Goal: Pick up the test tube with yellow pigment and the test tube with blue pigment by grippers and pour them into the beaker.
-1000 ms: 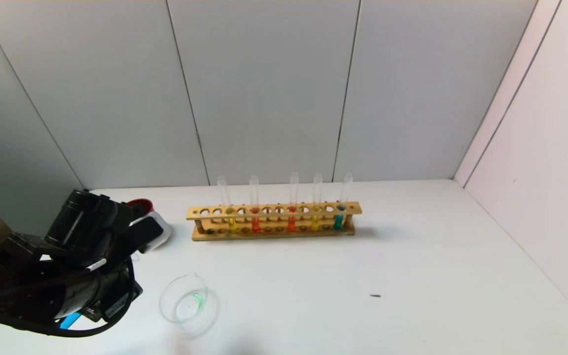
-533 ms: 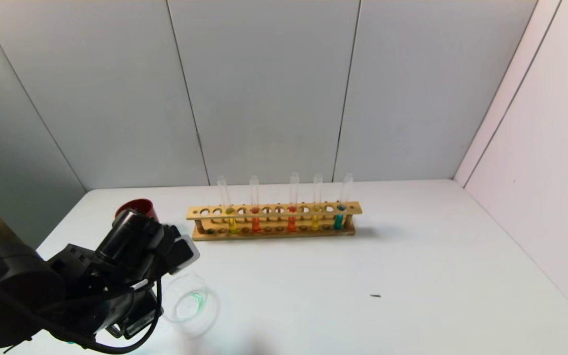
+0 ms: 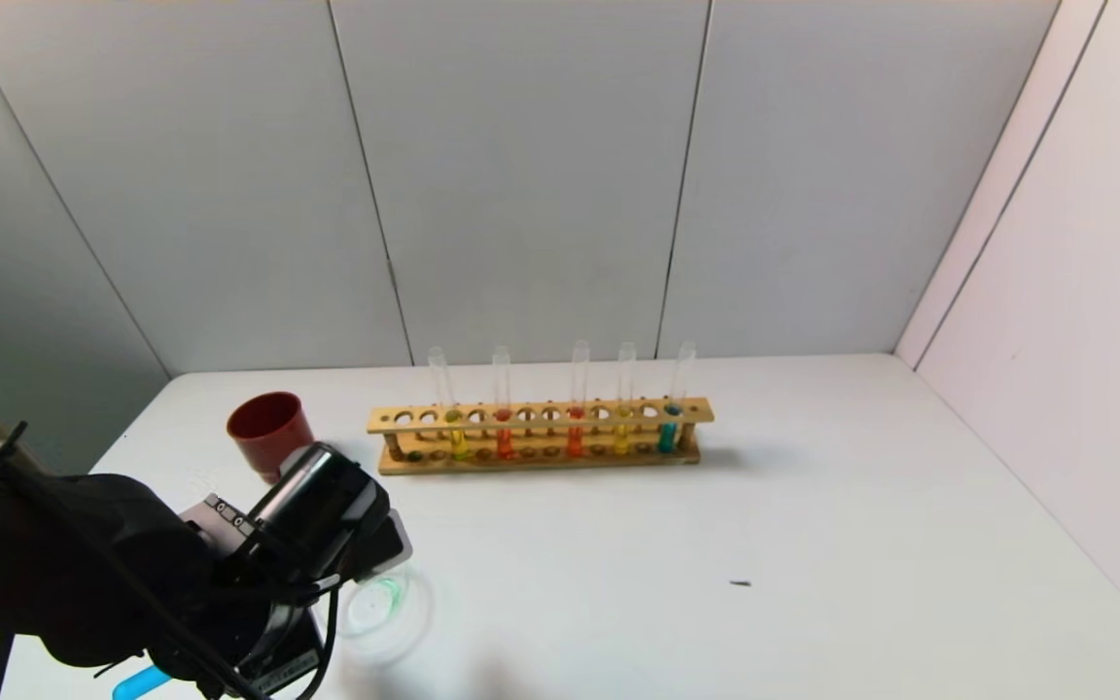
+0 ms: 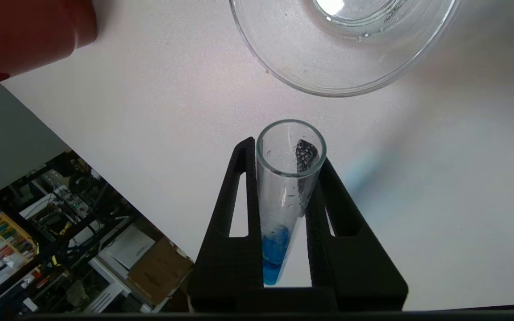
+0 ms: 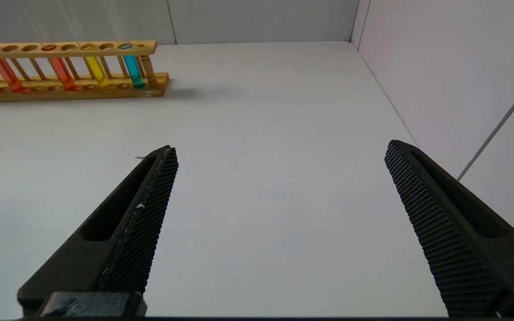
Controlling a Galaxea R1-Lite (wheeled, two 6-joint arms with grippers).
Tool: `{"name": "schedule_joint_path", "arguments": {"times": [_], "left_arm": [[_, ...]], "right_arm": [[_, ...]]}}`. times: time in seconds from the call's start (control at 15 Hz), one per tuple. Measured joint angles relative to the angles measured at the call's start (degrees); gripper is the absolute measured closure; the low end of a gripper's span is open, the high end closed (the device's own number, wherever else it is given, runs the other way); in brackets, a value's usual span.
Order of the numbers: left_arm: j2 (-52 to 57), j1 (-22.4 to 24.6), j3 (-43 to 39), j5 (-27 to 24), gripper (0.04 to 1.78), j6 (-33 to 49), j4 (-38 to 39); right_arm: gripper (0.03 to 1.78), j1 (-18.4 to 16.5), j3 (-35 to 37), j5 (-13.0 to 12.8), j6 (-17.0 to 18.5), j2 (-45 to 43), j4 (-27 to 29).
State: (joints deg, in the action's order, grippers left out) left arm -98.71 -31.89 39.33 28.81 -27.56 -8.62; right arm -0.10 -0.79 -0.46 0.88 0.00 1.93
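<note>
My left gripper [image 4: 286, 151] is shut on the test tube with blue pigment [image 4: 279, 209]. Blue liquid sits at its closed end [image 3: 137, 681]. The tube's open mouth points toward the beaker [image 4: 283, 53] and stops just short of its rim. In the head view the left wrist hides part of the beaker [image 3: 395, 632], which holds a green trace. Two tubes with yellow liquid [image 3: 458, 442] [image 3: 621, 439] stand in the wooden rack [image 3: 541, 467]. My right gripper [image 5: 279, 149] hangs open over bare table, away from the rack [image 5: 65, 91].
A dark red cup [image 3: 268, 433] stands behind the left arm, left of the rack. Two orange-red tubes [image 3: 504, 442] [image 3: 575, 439] and a teal tube [image 3: 667, 437] also stand in the rack. The table's left edge [image 4: 105, 178] runs close to the left gripper.
The left arm has swung right and toward the beaker with the blue tube held. Its wrist has turned over and now covers the beaker's left side. The red cup is uncovered.
</note>
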Motion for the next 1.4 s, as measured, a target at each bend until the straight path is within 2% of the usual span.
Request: {"name": "schedule_joint_path", "arguments": {"times": [0.4, 0.73, 0.87, 1.4], "left_arm": [[-4.24, -0.22, 4.16, 0.49, 1.5, -0.07, -3.86], [-7.83, -0.16, 10.39, 1.29, 1.5, 0.02, -11.85], [-9.51, -0.13, 11.82, 2.86, 1.5, -0.27, -13.65], [-13.51, -0.09, 17.12, 3.66, 1.5, -0.55, -19.82]], "right_arm": [[0.11, 0.0, 0.0, 0.02, 0.0, 0.0, 0.0], [0.11, 0.0, 0.0, 0.05, 0.0, 0.0, 0.0], [0.11, 0.0, 0.0, 0.02, 0.0, 0.0, 0.0], [0.11, 0.0, 0.0, 0.02, 0.0, 0.0, 0.0]]}}
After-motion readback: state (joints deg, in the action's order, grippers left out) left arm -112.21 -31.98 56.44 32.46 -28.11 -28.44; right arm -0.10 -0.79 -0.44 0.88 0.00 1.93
